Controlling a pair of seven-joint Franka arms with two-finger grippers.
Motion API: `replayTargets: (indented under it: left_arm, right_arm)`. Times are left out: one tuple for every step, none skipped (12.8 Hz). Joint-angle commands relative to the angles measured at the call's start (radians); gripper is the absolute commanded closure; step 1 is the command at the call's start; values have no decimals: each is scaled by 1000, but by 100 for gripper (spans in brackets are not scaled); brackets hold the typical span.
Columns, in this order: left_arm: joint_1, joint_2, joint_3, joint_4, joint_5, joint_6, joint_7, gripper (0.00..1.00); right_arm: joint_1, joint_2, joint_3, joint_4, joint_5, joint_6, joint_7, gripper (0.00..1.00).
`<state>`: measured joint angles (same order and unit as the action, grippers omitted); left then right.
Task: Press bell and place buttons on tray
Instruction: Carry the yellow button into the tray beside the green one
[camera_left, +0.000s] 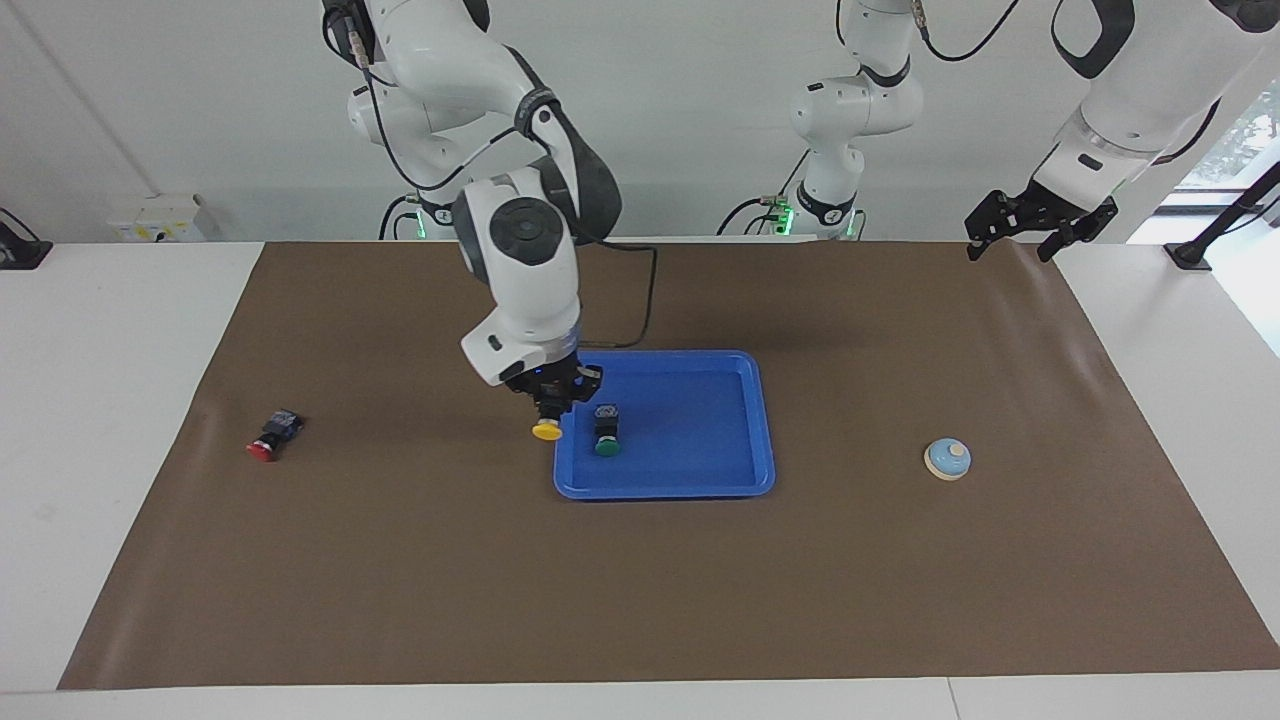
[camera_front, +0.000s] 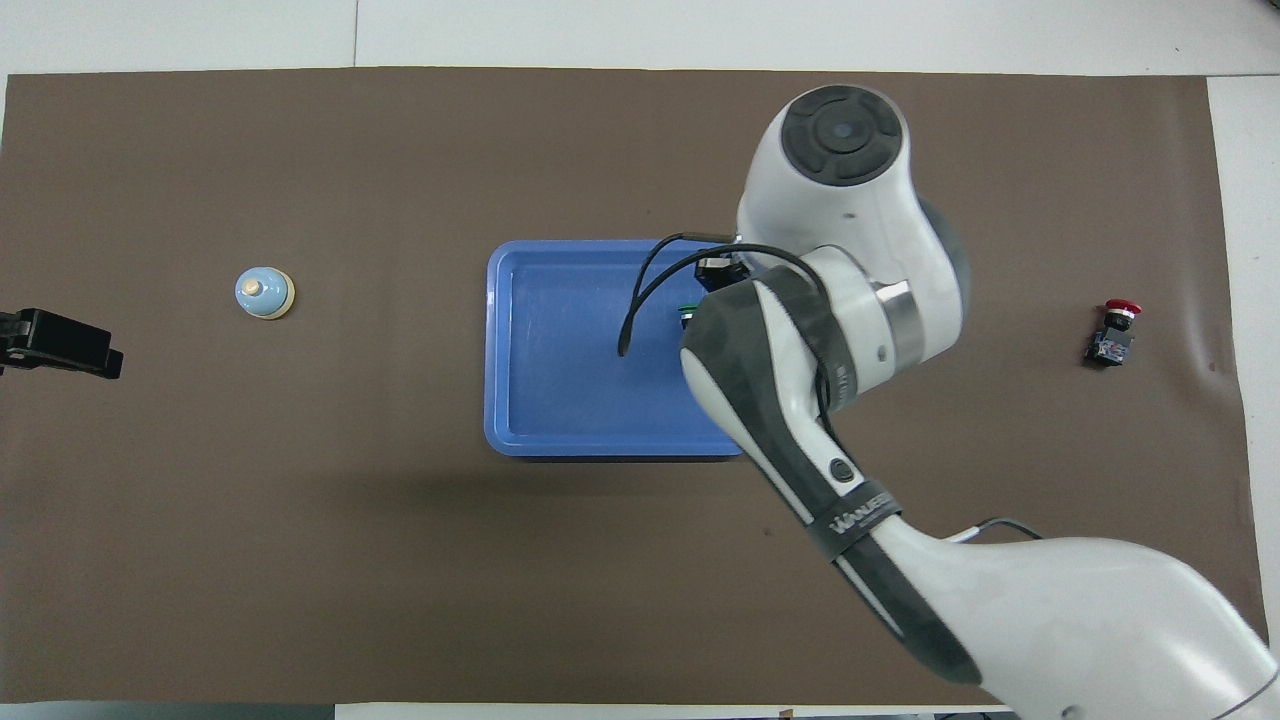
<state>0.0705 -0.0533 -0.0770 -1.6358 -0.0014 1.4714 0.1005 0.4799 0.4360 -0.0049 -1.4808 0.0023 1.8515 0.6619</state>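
My right gripper (camera_left: 549, 405) is shut on the yellow button (camera_left: 546, 430), which hangs cap down over the rim of the blue tray (camera_left: 700, 400) at the right arm's end. In the overhead view the arm covers both. The green button (camera_left: 606, 430) lies in the tray (camera_front: 560, 350), and only its cap (camera_front: 687, 309) peeks out from above. The red button (camera_left: 271, 437) (camera_front: 1112, 336) lies on the mat toward the right arm's end. The light-blue bell (camera_left: 947, 459) (camera_front: 265, 293) stands toward the left arm's end. My left gripper (camera_left: 1010, 245) waits open, raised over the mat's short edge.
A brown mat (camera_left: 640, 580) covers most of the white table (camera_left: 110, 400). The left arm's base (camera_left: 825, 205) stands at the robots' edge of the table. A black stand (camera_left: 1195, 250) sits off the mat near the left gripper.
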Motion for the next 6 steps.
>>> replayTargets:
  left_arm:
    - [2, -5, 3, 11, 1, -14, 10, 0]
    - [2, -5, 3, 11, 1, -14, 10, 0]
    - [2, -5, 3, 11, 1, -14, 10, 0]
    - [2, -5, 3, 11, 1, -14, 10, 0]
    - [2, -5, 3, 11, 1, -14, 10, 0]
    - [2, -5, 3, 11, 1, -14, 10, 0]
  right_arm:
    - [69, 79, 0, 65, 16, 29, 89, 100]
    - [98, 101, 0, 65, 15, 52, 96, 100]
    - [123, 111, 0, 63, 12, 76, 96, 100]
    - [129, 113, 0, 48, 9, 115, 96, 100]
    - [132, 115, 0, 30, 7, 135, 94, 100]
    - [135, 122, 0, 19, 4, 161, 94, 100]
